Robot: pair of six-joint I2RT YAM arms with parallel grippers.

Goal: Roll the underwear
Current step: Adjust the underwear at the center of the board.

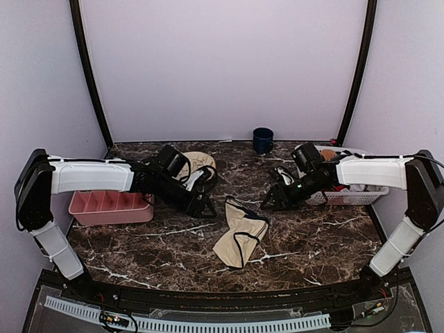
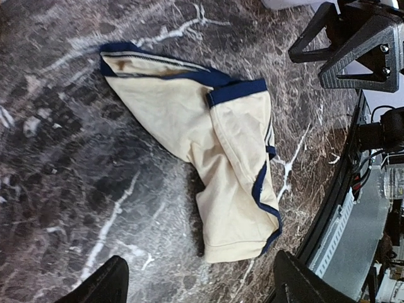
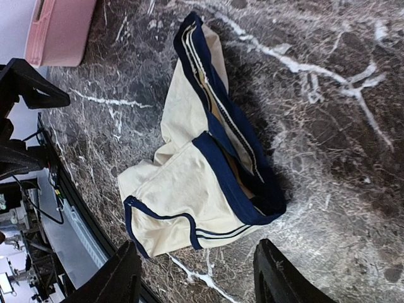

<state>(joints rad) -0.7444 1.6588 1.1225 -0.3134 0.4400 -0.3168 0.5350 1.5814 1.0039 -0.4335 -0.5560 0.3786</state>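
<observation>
The underwear (image 1: 239,232) is cream fabric with dark trim, lying crumpled and partly folded on the marble table in the middle. It shows in the left wrist view (image 2: 214,145) and in the right wrist view (image 3: 202,177). My left gripper (image 1: 207,208) is open and empty, just left of the underwear's far end; in its wrist view (image 2: 202,284) the jaws stand wide apart above the cloth's near end. My right gripper (image 1: 269,202) is open and empty, just right of the underwear; in its wrist view (image 3: 196,278) the jaws are spread above the table beside the cloth.
A pink compartment tray (image 1: 111,207) sits at the left. A round beige plate (image 1: 201,161) lies behind the left arm. A dark blue cup (image 1: 262,139) stands at the back. A white basket (image 1: 350,194) with items sits at the right.
</observation>
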